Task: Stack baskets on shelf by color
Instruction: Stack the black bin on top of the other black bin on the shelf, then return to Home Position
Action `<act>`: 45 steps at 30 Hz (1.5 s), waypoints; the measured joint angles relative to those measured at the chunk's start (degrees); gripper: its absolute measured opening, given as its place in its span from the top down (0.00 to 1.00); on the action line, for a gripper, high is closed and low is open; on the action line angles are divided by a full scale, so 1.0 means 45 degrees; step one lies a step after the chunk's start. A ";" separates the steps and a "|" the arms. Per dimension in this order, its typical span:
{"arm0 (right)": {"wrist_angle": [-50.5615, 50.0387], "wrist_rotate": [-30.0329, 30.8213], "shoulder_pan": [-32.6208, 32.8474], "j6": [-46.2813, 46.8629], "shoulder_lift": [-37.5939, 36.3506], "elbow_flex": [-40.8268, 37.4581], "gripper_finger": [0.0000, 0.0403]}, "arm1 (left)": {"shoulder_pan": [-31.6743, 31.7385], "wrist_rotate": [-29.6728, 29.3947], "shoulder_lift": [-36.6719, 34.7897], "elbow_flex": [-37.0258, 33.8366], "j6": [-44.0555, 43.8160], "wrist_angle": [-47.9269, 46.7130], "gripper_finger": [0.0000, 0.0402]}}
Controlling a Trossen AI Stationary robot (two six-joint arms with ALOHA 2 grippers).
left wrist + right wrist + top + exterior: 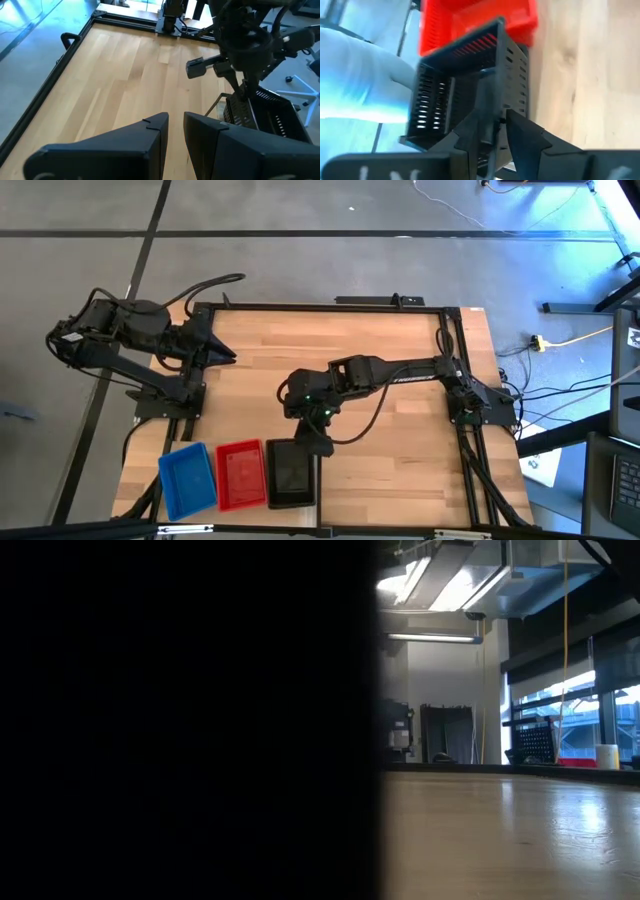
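Right end effector (495, 131) gripped black basket (291, 472) wall, beside red basket (239, 474); left end effector (175, 125) nearly closed, far off.

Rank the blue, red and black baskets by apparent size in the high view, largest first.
1. Blue basket, looks slightly largest.
2. Red basket and black basket: too alike to rank; the right tool covers part of the black one.

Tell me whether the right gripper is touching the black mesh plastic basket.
Touching. In the right wrist view the right gripper has its dark fingers closed on the near wall of the black mesh plastic basket, one inside, one outside.
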 joint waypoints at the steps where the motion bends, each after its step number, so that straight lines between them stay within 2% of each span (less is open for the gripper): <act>1: -0.0001 -0.0117 0.0000 -0.0090 0.0000 0.0089 0.77 | 0.0000 0.0000 0.0000 0.0000 0.0005 0.0000 0.87; 5: 0.0403 -0.0429 0.0000 -0.0369 -0.0061 0.0252 0.77 | 0.0000 0.0000 0.0000 0.0000 0.0005 0.0000 0.87; 13: 0.0673 -0.0089 0.0000 -0.1039 -0.0165 0.0247 0.77 | 0.0000 0.0000 0.0000 0.0000 0.0005 -0.0049 0.87; 18: 0.1221 0.0055 0.0000 -0.1394 -0.0165 0.0247 0.77 | -0.0002 0.0000 0.0000 0.0000 0.0000 -0.0764 0.87; 23: 0.1181 0.1828 0.0010 -0.1442 -0.0597 0.0238 0.81 | 0.0000 -0.0005 0.0000 0.0000 0.0349 -0.1513 0.87; 29: 0.0631 0.4709 0.0005 -0.1813 -0.1761 0.0238 0.98 | 0.0000 0.0022 -0.0015 0.0000 0.1135 -0.1740 0.96; 34: -0.0640 0.6381 0.0000 -0.2411 -0.3167 0.0238 0.98 | -0.0005 0.0287 -0.0765 0.0000 0.1632 -0.1658 0.99; 36: -0.1075 0.6807 0.0000 -0.2658 -0.3676 0.0238 0.99 | -0.0005 0.0282 -0.1292 0.0000 0.1481 -0.1642 1.00; 41: -0.1874 0.6809 -0.0274 -0.3342 -0.4673 0.0243 1.00 | -0.0005 0.0243 -0.2673 0.0000 0.0258 -0.1622 1.00; 45: -0.3084 0.6833 -0.0884 -0.3314 -0.5259 0.0205 1.00 | -0.0005 0.0274 -0.3584 -0.0442 0.0120 -0.1466 1.00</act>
